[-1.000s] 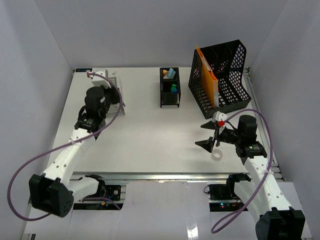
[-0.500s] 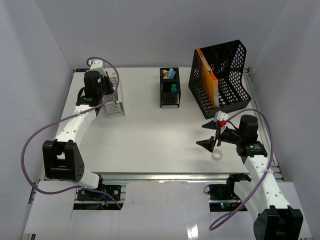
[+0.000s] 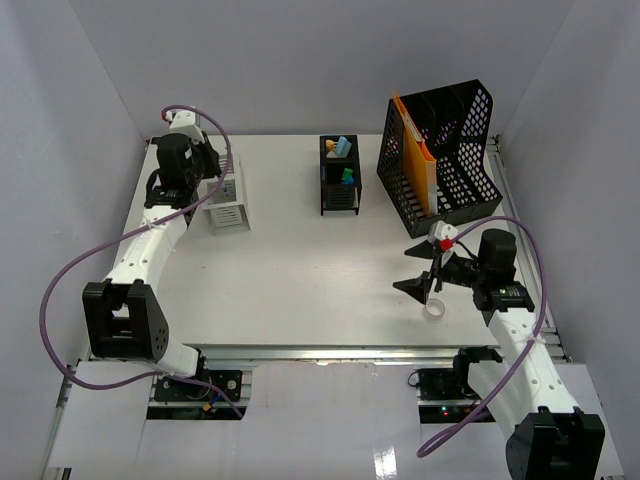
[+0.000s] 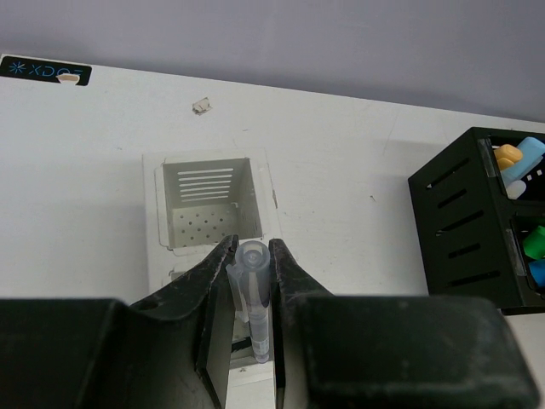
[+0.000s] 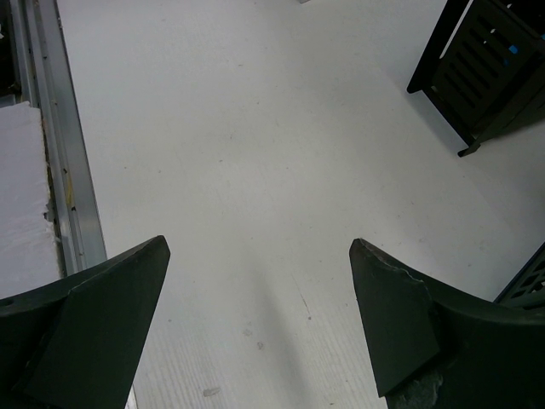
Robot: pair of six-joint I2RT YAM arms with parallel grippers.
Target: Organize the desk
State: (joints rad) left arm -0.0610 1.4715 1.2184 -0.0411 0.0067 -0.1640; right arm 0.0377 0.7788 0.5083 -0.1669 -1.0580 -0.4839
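**while left pinches a tube, right hangs wide open**

as the large flat white desk [image 3: 300,270] fills the whole work area under both arms, w/ its metal rail [image 3: 320,352] along the near edge, the left arm reaches to the far left corner. left gripper [image 4: 253,247] is clamped on a small clear plastic tube [image 4: 253,285], cap end at the fingertips, jaws narrow w/ the tube between them. it's above a white perforated square holder [image 4: 209,204]; in wrist cam the tube overlaps the holder's near part, and an open compartment shows just beyond the tips.

right gripper [image 5: 257,245] is spread wide, nothing between the jaws, only bare desk below, near the front right. a small white tape ring [image 3: 434,309] lies on the desk near it, apart from the fingers.

at the back: a small black slotted organiser [image 3: 340,175] w/ coloured bits in the middle, and a black mesh file rack [image 3: 450,160] holding an orange folder [image 3: 415,150] at far right.
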